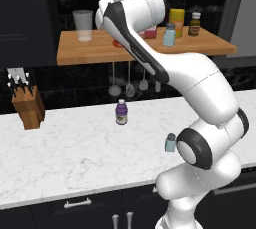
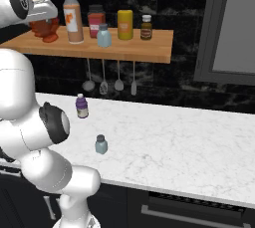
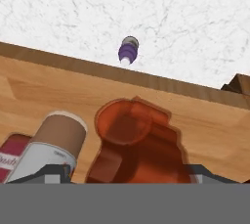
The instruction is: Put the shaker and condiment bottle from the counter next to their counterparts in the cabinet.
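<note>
Black marbled wall backs the cabinet shelf (image 2: 149, 48), where your condiment bottle (image 2: 44, 27) already stands beside the orange-labelled bottle (image 2: 73, 15). Your gripper (image 3: 128, 176) hovers above it, fingers apart — likely just released. Next, lift clear and fetch the shaker (image 2: 101, 144) from the bench (image 2: 189, 147).

The shaker (image 2: 101, 144), small, pale blue with a grey cap, stands upright on the white marble counter (image 2: 174, 142) near its front edge; the squat red-brown condiment bottle (image 2: 44, 27) sits on the light-brown cabinet (image 2: 149, 48) toward its left end, just left of the tall orange-labelled bottle (image 2: 73, 15); a second pale blue shaker (image 2: 103, 36) stands beside that, near the front edge.
</note>
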